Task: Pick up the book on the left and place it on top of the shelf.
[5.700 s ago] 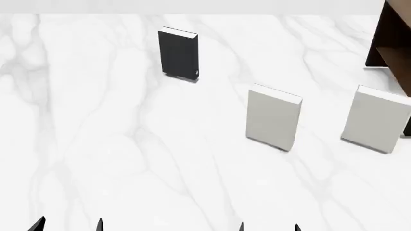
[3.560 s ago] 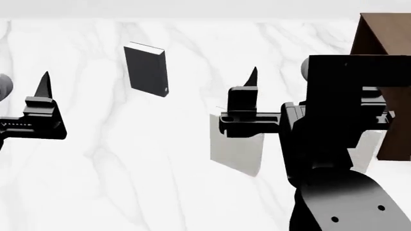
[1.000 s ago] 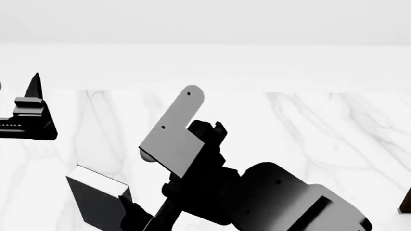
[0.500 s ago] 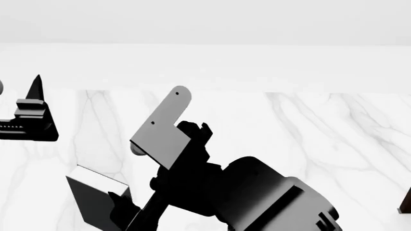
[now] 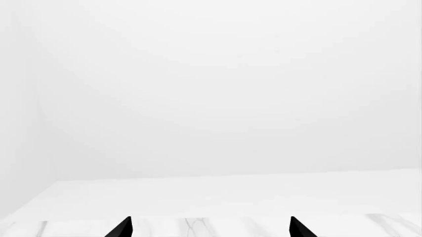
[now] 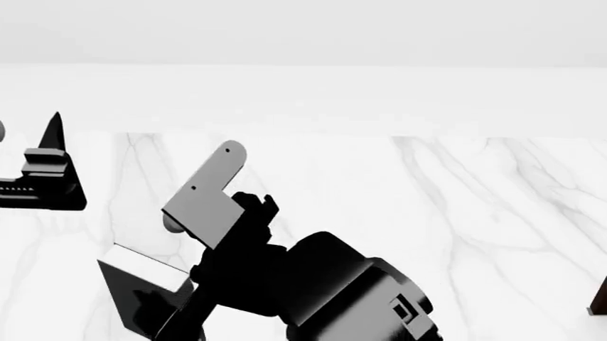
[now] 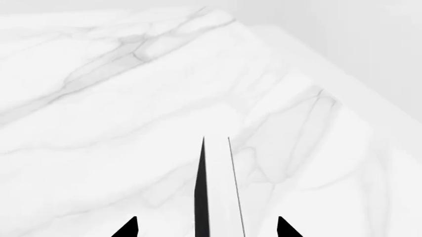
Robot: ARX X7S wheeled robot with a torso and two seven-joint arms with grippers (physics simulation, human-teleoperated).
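Note:
The thin black book stands upright at the lower left of the head view, white page edges on top. My right arm reaches down over it and hides its near side. In the right wrist view the book shows edge-on, running straight between the two fingertips. My right gripper is open and straddles it, with clear gaps on both sides. My left gripper is open and holds nothing; one of its fingers shows raised at the far left. Of the shelf only a dark sliver shows at the right edge.
The white marble table stretches back to a pale wall. Its far edge crosses low in the left wrist view. The right arm's grey bracket sticks up above the book.
Over the last second my right arm has swung left and lower, toward the book. The book and my left gripper have stayed put.

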